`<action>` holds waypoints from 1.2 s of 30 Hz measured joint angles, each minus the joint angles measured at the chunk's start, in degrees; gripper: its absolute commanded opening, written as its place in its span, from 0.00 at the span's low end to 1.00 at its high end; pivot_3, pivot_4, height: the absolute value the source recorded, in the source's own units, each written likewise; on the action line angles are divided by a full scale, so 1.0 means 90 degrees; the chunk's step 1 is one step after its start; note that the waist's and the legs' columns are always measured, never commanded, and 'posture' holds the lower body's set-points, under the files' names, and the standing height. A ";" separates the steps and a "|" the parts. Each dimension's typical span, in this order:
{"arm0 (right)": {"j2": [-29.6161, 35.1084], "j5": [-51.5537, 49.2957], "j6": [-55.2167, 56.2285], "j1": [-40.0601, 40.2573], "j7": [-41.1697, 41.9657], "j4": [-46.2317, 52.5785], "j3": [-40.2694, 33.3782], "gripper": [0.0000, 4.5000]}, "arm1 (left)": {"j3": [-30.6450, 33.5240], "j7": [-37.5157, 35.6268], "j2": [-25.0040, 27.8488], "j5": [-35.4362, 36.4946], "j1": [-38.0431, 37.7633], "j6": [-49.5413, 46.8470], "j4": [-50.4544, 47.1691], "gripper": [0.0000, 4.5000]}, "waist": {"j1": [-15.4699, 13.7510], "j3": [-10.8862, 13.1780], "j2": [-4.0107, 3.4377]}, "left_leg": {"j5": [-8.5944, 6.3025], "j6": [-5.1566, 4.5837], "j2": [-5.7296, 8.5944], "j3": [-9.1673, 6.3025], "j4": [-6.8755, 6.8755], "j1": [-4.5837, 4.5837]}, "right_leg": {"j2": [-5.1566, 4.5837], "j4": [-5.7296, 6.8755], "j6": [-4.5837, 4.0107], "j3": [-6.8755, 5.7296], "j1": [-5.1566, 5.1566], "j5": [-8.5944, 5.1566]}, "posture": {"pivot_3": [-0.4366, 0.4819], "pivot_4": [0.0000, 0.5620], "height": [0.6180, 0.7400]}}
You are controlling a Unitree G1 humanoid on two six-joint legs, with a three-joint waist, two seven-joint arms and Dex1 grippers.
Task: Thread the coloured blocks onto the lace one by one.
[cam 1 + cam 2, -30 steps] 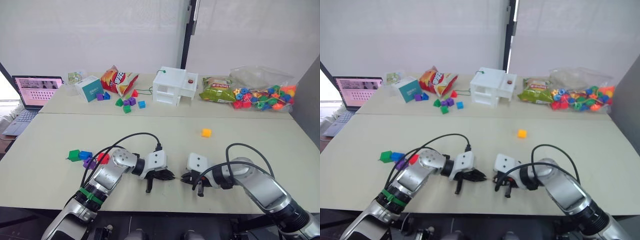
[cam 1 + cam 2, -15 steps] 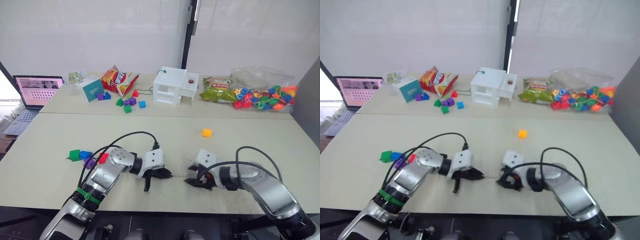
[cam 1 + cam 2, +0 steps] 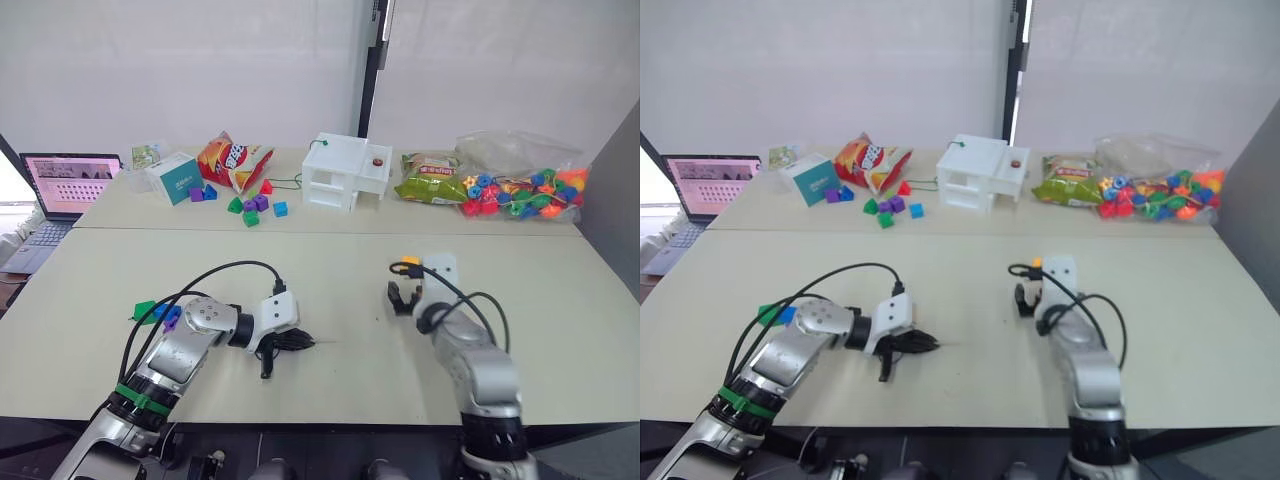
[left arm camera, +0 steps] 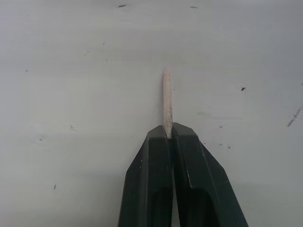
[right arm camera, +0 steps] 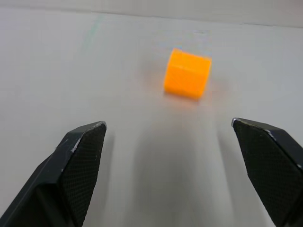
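Observation:
My left gripper (image 4: pixel 169 130) is shut on the lace, whose stiff pale tip (image 4: pixel 166 99) sticks out past the fingertips just above the table; the same gripper (image 3: pixel 292 340) sits left of centre near the front. The lace's dark string I cannot make out. An orange block (image 5: pixel 187 74) lies on the table straight ahead of my right gripper (image 5: pixel 168 124), which is open with nothing between its fingers. In the head views the orange block (image 3: pixel 408 266) lies just beyond that gripper (image 3: pixel 403 298). Green (image 3: pixel 143 310), blue (image 3: pixel 160 312) and purple (image 3: pixel 172 319) blocks cluster behind my left arm.
On the back table stand a white drawer unit (image 3: pixel 345 172), a chip bag (image 3: pixel 235 158), a teal box (image 3: pixel 180 178), small loose shapes (image 3: pixel 250 205), a green snack bag (image 3: pixel 430 185) and a clear bag of beads (image 3: pixel 520 190). A laptop (image 3: pixel 65 182) is at far left.
My right gripper has opened and swung from beside the left gripper near the front edge out to the orange block. The left gripper stays shut on the lace tip. The camera has shifted slightly.

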State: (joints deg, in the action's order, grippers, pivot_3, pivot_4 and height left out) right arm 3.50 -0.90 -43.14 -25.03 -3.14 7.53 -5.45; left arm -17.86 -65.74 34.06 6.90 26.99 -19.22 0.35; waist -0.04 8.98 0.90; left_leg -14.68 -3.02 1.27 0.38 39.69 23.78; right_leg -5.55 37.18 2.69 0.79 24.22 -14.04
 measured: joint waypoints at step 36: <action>-0.0080 -0.0527 -0.1025 0.2887 0.0429 0.3057 0.2230 0.27 | 0.0029 -0.0041 0.0101 0.0010 -0.0087 -0.0068 -0.0150 0.00 | 0.0129 -0.0007 -0.0004 | 0.0012 0.0016 -0.0014 0.0001 -0.0065 -0.0052 | 0.0013 -0.0018 -0.0006 0.0011 -0.0023 0.0000 | 0.48 0.27 1.00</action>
State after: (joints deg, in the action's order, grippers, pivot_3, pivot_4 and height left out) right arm 2.78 -5.64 -52.36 0.94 0.73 35.05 14.62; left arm -17.60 -66.11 34.97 6.99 26.21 -19.83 -1.00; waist 1.12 8.92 0.86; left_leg -14.57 -2.88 1.14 0.39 39.10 23.30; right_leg -5.44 37.02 2.64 0.89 24.01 -14.03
